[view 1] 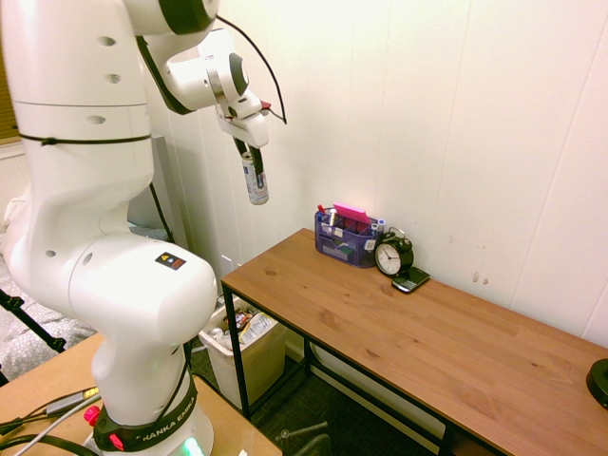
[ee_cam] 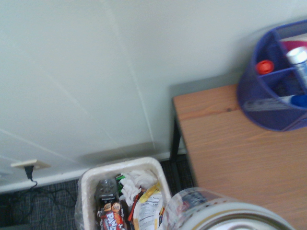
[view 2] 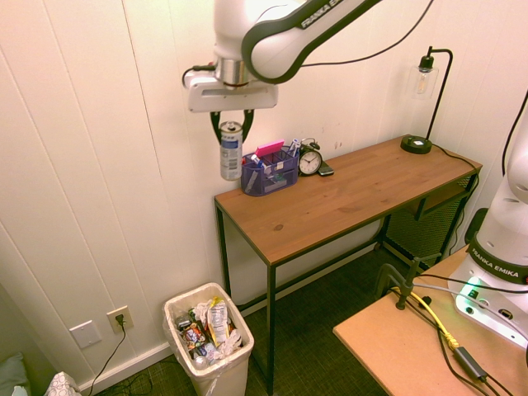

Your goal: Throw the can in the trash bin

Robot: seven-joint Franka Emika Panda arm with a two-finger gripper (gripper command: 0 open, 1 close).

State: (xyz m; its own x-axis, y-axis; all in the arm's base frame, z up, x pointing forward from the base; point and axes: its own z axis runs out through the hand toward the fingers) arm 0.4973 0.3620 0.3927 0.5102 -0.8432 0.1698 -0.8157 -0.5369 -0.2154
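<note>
We carry the can toward the bin

Our gripper (view 2: 232, 132) is clamped on the can's (view 2: 231, 152) top, so it hangs upright, high past the wooden desk's (view 2: 346, 194) end; the trash bin (view 2: 181, 304) waits on the floor below, open for a drop

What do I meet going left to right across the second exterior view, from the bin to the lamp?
trash bin → can held in the gripper → blue desk organizer → alarm clock → black lamp.
</note>
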